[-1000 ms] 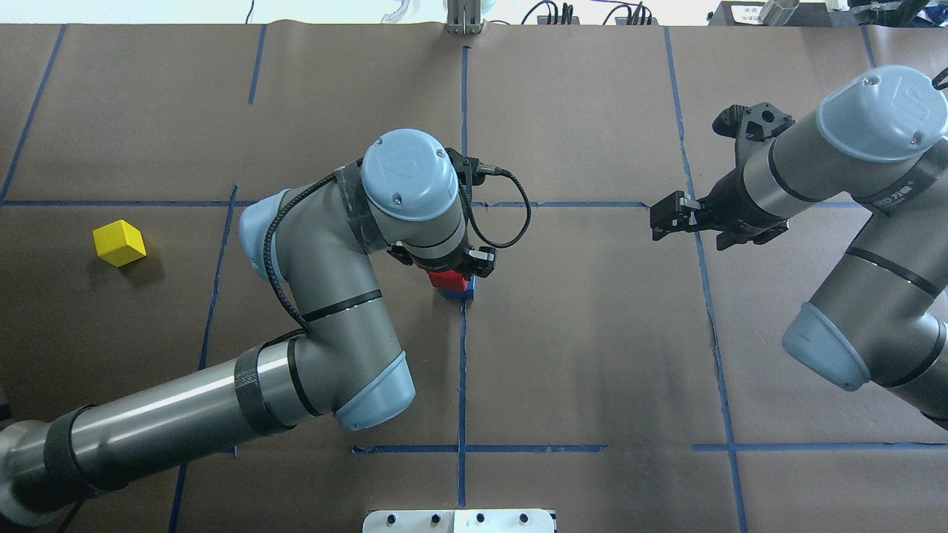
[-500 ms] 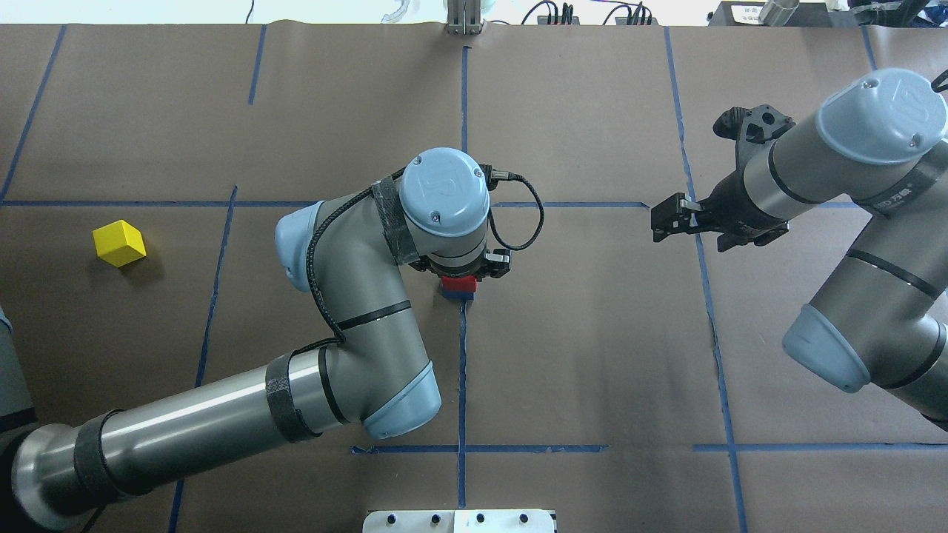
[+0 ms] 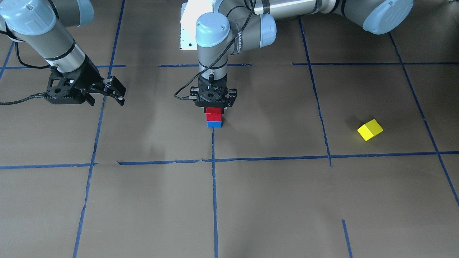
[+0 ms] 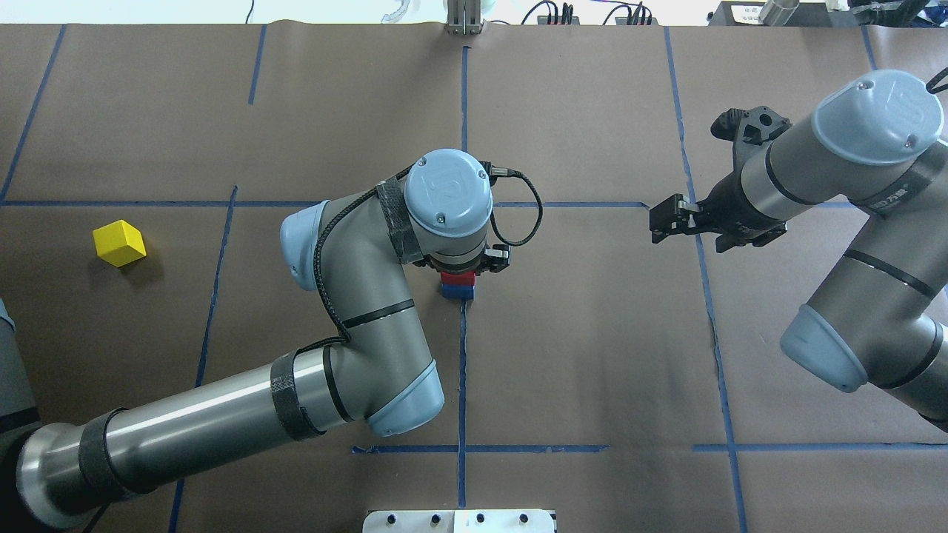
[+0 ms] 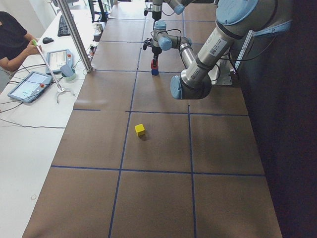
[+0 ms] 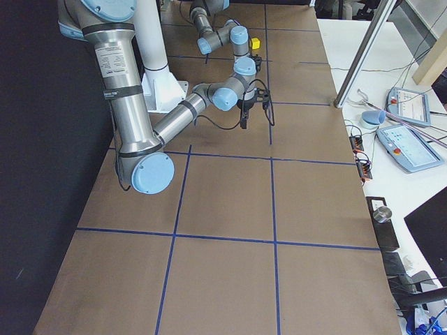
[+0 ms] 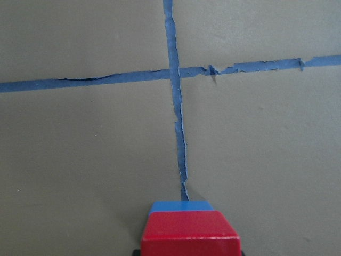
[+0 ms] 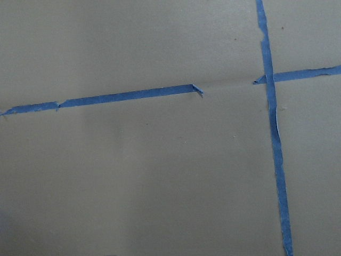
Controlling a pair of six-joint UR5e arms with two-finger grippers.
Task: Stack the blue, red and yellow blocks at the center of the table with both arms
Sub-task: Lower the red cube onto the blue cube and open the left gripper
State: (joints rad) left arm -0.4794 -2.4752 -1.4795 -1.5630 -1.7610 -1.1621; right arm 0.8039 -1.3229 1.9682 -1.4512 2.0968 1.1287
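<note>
A red block (image 3: 213,114) sits squarely on a blue block (image 3: 214,124) on the tape line at the table's center; both also show in the overhead view, red (image 4: 458,278) above blue (image 4: 458,292). My left gripper (image 3: 214,106) points straight down and is shut on the red block (image 7: 189,234). The yellow block (image 4: 118,243) lies alone far off on my left side, also seen in the front view (image 3: 370,129). My right gripper (image 4: 655,223) hovers open and empty to the right of the stack.
Blue tape lines (image 4: 462,370) divide the brown table cover into squares. A white base plate (image 4: 459,521) sits at the near edge. An operator and tablets (image 5: 29,84) are beyond the table's far side.
My left arm has shifted slightly right, bringing the red block squarely over the blue one and settling onto it. My right arm has barely moved. The yellow block has stayed put.
</note>
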